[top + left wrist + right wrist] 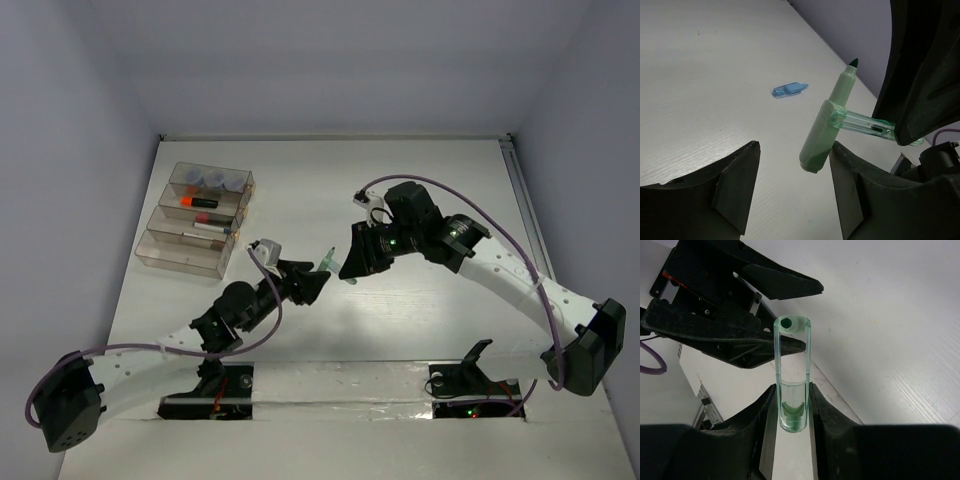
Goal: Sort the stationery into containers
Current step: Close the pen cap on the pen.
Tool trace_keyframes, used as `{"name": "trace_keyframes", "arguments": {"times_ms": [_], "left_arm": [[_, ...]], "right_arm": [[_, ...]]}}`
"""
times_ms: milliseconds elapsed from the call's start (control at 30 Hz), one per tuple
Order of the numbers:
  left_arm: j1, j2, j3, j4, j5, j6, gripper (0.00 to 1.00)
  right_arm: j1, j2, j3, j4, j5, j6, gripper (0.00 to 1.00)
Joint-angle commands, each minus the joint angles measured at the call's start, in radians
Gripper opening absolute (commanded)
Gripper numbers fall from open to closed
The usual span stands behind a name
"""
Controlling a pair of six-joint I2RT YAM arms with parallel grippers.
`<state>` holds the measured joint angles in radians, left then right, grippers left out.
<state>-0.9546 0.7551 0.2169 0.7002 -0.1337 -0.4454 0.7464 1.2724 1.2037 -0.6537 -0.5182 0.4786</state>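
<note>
The pale green marker (826, 131) is up in the air over the middle of the counter (710, 75). It hangs between the two arms, well apart from the containers (178, 262) at the far left. The right end effector (792, 396) is squeezed tight on a clear green cap (792, 365). The marker sits across the far end of that cap with its dark tip bare, and I cannot tell how the two are joined. The left end effector (794, 155) is partly open, with one finger on each side of the marker's fat bottom end, and it does not look to be pressing on it yet. I think the marker is light, hard and smooth, so it could slip or twist. The fat bottom end looks like the best place to grab, away from the inky tip. A small blue piece (789, 90) lies on the counter beyond.
</note>
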Motion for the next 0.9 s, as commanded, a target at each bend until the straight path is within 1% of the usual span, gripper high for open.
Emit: {"name": "trace_keyframes", "arguments": {"times_ms": [0,100,133,200,233,300,367,433,500,533,633,667,767,867], "left_arm": [[-0.004,0.024,0.053,0.067,0.002,0.033,0.53],[-0.004,0.047,0.061,0.09,0.019,0.033,0.46],[-0.004,0.053,0.062,0.091,0.023,0.034,0.4],[-0.013,0.061,0.071,0.091,0.032,0.037,0.34],[-0.013,0.059,0.073,0.09,0.032,0.039,0.29],[-0.013,0.052,0.07,0.091,0.031,0.039,0.25],[-0.013,0.033,0.065,0.09,0.029,0.036,0.2],[-0.013,0.018,0.061,0.09,0.032,0.036,0.18],[-0.024,-0.005,0.055,0.084,0.026,0.034,0.19],[-0.024,-0.013,0.052,0.073,0.026,0.039,0.26],[-0.033,-0.039,0.049,0.045,0.022,0.048,0.41],[-0.033,-0.043,0.045,0.041,0.019,0.051,0.43],[-0.042,-0.059,0.041,0.039,0.019,0.054,0.44],[-0.055,-0.068,0.044,0.045,0.025,0.066,0.42]], "right_arm": [[-0.005,0.004,0.034,0.003,-0.057,0.003,0.06],[-0.005,0.002,0.033,0.014,-0.065,0.006,0.06],[-0.005,0.002,0.031,0.017,-0.066,0.008,0.06],[-0.005,0.005,0.028,0.022,-0.066,0.008,0.06],[-0.005,0.005,0.027,0.022,-0.066,0.009,0.06],[-0.005,0.007,0.023,0.023,-0.068,0.008,0.06],[-0.005,0.007,0.019,0.02,-0.068,0.009,0.06],[-0.005,0.007,0.016,0.02,-0.075,0.011,0.06],[-0.005,0.012,0.013,0.014,-0.077,0.011,0.06],[-0.005,0.015,0.013,0.005,-0.077,0.006,0.06],[-0.005,0.018,0.016,-0.011,-0.078,-0.001,0.06],[-0.005,0.019,0.016,-0.02,-0.08,-0.005,0.06],[-0.015,0.025,0.022,-0.033,-0.092,-0.008,0.05],[-0.034,0.035,0.03,-0.047,-0.123,-0.012,0.04]]}}
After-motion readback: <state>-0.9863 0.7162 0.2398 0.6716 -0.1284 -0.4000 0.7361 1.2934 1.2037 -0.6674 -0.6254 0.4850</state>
